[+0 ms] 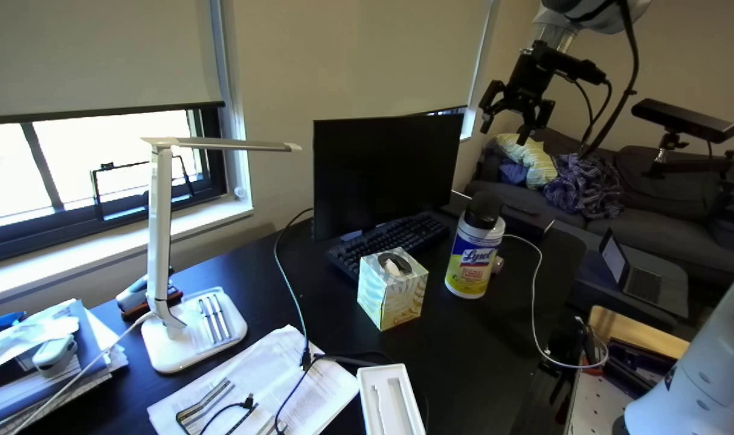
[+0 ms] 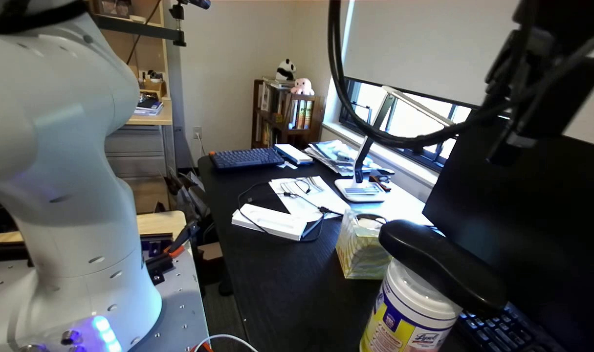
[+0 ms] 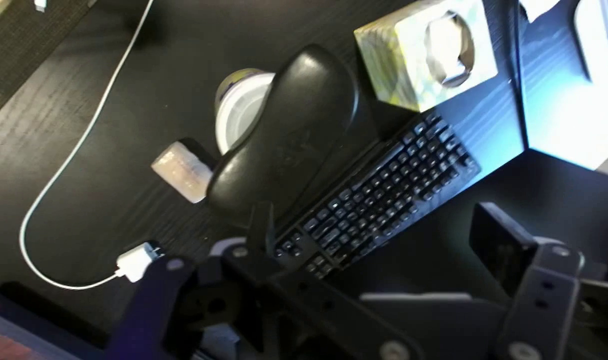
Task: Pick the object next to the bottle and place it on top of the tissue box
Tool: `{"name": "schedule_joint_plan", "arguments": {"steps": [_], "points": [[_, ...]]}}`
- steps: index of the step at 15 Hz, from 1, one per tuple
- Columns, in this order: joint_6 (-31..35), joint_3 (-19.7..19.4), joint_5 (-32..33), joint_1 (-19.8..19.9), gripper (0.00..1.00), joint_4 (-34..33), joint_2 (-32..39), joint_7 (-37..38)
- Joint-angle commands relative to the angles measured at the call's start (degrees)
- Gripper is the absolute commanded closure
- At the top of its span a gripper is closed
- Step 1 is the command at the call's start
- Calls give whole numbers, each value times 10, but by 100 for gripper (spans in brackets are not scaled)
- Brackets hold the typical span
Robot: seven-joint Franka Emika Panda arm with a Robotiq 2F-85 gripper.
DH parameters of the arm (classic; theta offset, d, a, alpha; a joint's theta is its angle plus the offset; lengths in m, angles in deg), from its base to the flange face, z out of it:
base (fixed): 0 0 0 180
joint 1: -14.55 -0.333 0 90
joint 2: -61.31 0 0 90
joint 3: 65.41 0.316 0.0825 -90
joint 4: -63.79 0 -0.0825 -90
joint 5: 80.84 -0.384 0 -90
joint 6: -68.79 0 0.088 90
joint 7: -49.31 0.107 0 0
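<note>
The white bottle with a blue band and yellow lower part stands upright on the dark desk; it also shows in an exterior view and the wrist view. A long black case lies across its top, also in the wrist view. A small pinkish packet lies beside the bottle, mostly hidden behind it in an exterior view. The tissue box stands near the bottle, also in the wrist view. My gripper is open and empty, high above the desk; it also shows in the wrist view.
A keyboard and a black monitor stand behind the box and bottle. A white cable with a charger lies near the packet. A white tray, papers and a lamp are farther along the desk.
</note>
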Motion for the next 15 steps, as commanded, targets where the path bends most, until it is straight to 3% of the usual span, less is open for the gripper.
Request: {"name": "schedule_joint_plan", "arguments": {"steps": [1, 5, 6, 12, 15], "points": [[8, -23, 1, 31, 0, -49, 79, 45], [12, -38, 0, 43, 0, -87, 156, 101], [21, -39, 0, 40, 0, -53, 114, 67], [21, -41, 0, 39, 0, -80, 157, 86], [84, -41, 6, 40, 0, -82, 190, 136]]}}
